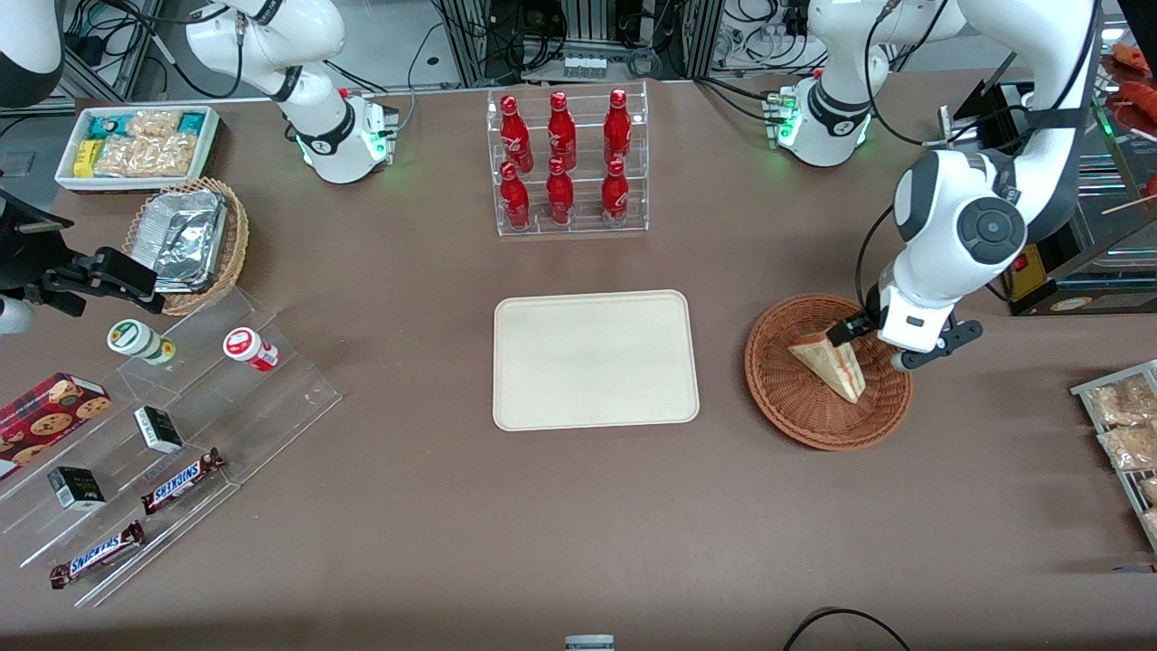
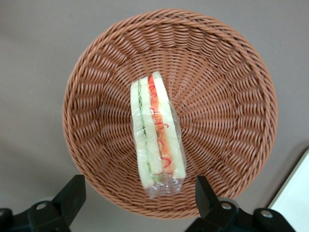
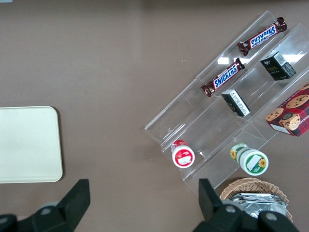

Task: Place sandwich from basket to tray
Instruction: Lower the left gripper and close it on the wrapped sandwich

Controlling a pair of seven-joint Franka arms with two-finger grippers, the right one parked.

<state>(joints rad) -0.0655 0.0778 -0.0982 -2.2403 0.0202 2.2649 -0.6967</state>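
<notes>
While my end effector [image 2: 137, 200] hangs over the basket [image 1: 795, 407] with its fingers [image 2: 71, 193] spread wide and gripping nothing, the sandwich [image 1: 830, 364] lies inside, in clear wrap, its red and green layers facing up at my wrist camera. The fingers stand apart on either side of one end of the sandwich [image 2: 157, 133], above it and not touching.

The basket [image 2: 227, 67] sits on the brown surface [image 1: 578, 524] toward my end, with bare surface all round its rim. Between it and the tray [image 1: 542, 398] runs an open strip with nothing on it. The tray lies flat near the middle of the surface, bare, its rim free on all four sides. The wide band of surface along the edge nearest the front camera is open too.

Farther from the front camera than the tray, a clear rack [image 1: 571, 226] holds six red bottles [image 1: 560, 131] in two rows. Toward the parked arm's end, a pale basket [image 1: 237, 244] holds foil containers [image 1: 185, 237], a white bin [image 1: 70, 181] holds snack packets, and clear stepped shelves [image 1: 298, 398] carry two Snickers bars [image 1: 181, 481], two small dark boxes [image 1: 158, 429], two little tubs [image 1: 250, 349] and a cookie box [image 1: 45, 414]. At the surface edge on my end, more packets [image 1: 1121, 425] lie on a rack.
</notes>
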